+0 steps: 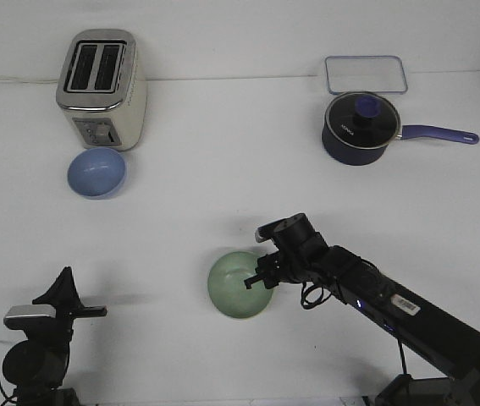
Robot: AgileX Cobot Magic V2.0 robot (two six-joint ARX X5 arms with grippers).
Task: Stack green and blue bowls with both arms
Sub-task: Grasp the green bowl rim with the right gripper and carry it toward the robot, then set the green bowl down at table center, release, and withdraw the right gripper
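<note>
The pale green bowl [236, 286] sits upright on the white table [223, 194], front of centre. My right gripper [259, 273] reaches in from the right, with its fingers over the bowl's right rim. They are closed on the rim, and the bowl rests on the table. The light blue bowl [96, 172] sits at the far left, just in front of the toaster. My left gripper [63, 286] is low at the front left corner, far from both bowls, and holds nothing. It is seen edge-on, so its opening does not show.
A silver and cream toaster [102, 87] stands at the back left. A dark blue lidded saucepan [360, 128] with a purple handle stands at the back right. A clear rectangular lid or tray [365, 74] lies behind it.
</note>
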